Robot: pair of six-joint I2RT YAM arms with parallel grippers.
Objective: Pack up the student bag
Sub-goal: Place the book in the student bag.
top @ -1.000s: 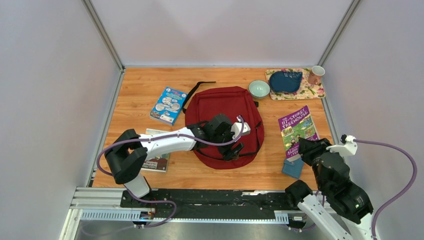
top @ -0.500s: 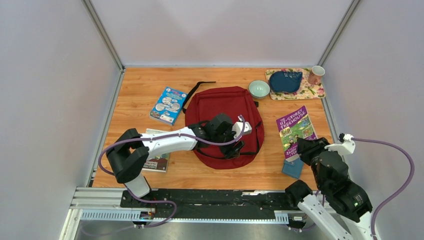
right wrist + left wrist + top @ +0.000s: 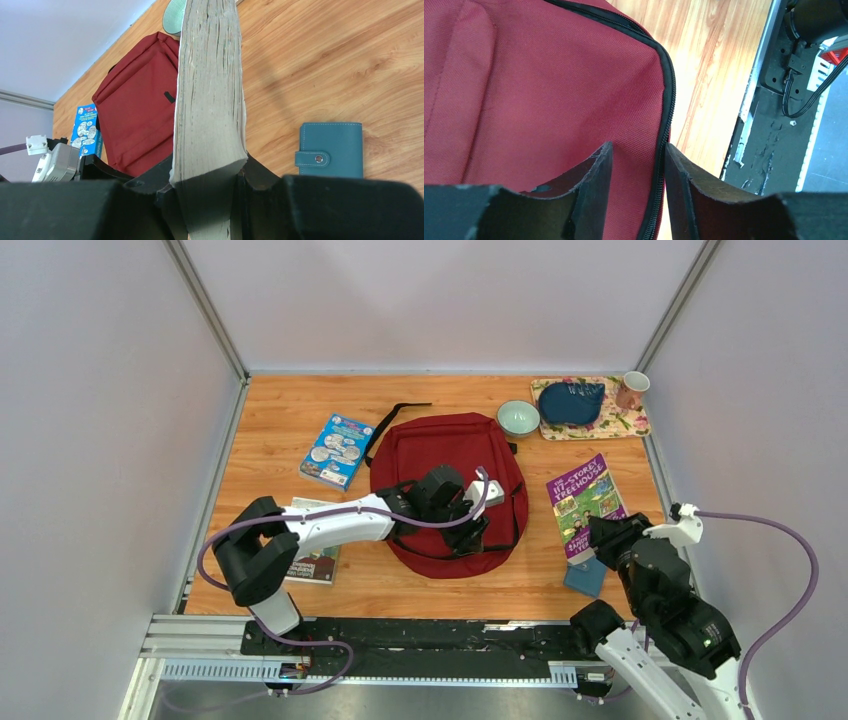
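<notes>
Bag position: student bag (image 3: pixel 445 465) lies flat in the middle of the worktop (image 3: pixel 280 420), where it was a second ago.
Left gripper (image 3: pixel 636 157): over the bag's near right edge, jaws apart, black zipper (image 3: pixel 668 100) running between them; same spot as before.
Right gripper (image 3: pixel 207 187): clamped on the near end of the purple Treehouse book (image 3: pixel 583 498), page edge showing in the wrist view.
Change: book and right arm have shifted left toward the bag.
Teal wallet (image 3: pixel 584 577): on the worktop just beside the right gripper, unmoved.
</notes>
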